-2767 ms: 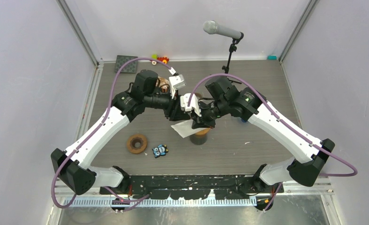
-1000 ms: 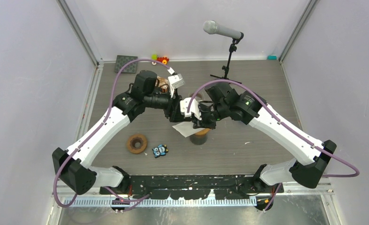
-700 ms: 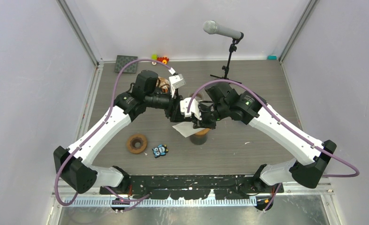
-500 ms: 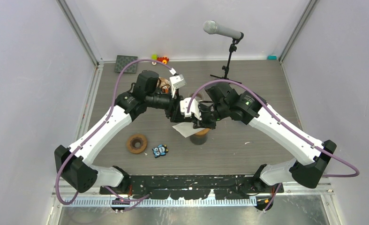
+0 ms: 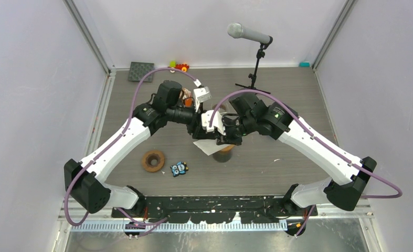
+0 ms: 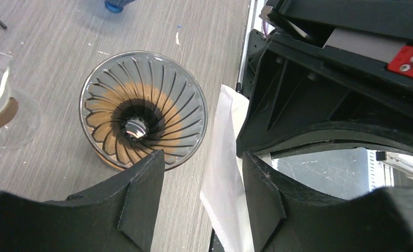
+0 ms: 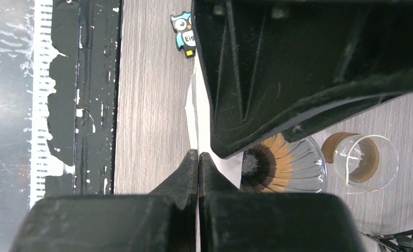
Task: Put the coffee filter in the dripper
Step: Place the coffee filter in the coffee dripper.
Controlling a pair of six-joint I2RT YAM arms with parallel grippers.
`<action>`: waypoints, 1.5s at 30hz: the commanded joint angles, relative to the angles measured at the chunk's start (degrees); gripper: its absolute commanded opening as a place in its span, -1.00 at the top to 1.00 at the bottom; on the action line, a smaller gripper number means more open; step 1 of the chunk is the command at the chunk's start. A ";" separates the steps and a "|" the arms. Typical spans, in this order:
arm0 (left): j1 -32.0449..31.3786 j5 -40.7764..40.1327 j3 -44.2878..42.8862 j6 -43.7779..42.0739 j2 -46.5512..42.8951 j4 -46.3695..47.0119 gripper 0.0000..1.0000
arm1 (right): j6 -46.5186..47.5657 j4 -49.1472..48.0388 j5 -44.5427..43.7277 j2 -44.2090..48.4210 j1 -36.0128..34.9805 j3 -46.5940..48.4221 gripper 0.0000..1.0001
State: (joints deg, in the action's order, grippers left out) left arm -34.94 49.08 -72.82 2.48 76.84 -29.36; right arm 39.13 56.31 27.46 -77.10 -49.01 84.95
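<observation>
Overhead view: 2 robot arms meet above the middle of a grey wood-grain table (image 5: 277, 173).

The right gripper (image 7: 198, 155) has its 2 fingers pressed flat together on one edge of a white paper coffee filter (image 6: 222, 178). The filter hangs folded and on edge, and appears to be clear of the table. The left gripper (image 6: 203, 157) is spread wide. The filter stands in the gap between its fingers, close to 1 of them, and this gripper seems to grasp nothing.

The glass dripper (image 6: 144, 123) is a ribbed cone with brown showing through it. It stands upright and empty just beside the filter. A glass cup (image 7: 359, 157) with a brown band stands near the dripper. An owl sticker (image 7: 182, 27) lies toward the arms' bases.

The filter looks held but not yet in the cone, and flat rather than opened. To do this step well, the left gripper would likely close gently on a free layer of paper so the 2 grippers can spread it into a cone. The filter's point should then be centred over the dripper's hole and lowered until the paper rests against the ribs, with release only after that. The bulky grippers sit close to the dripper, so a nudge could slide or tip it.
</observation>
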 commanded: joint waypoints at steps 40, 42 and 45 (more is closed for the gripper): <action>-2.65 5.41 -7.84 -5.29 1.47 -5.95 1.00 | -0.60 2.61 0.70 1.08 -0.98 4.39 0.36; -2.60 5.41 -8.48 -4.66 1.47 -5.27 1.00 | -0.72 2.70 0.69 1.07 -1.00 4.52 0.45; -2.61 5.52 -9.36 -3.39 1.56 -3.93 1.00 | -0.81 2.73 0.55 1.32 -0.97 4.55 0.70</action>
State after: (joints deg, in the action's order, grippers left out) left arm -37.39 53.17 -79.05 -1.91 79.26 -35.44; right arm 38.57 59.02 27.20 -77.10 -49.71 87.00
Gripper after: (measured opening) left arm 0.009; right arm 0.207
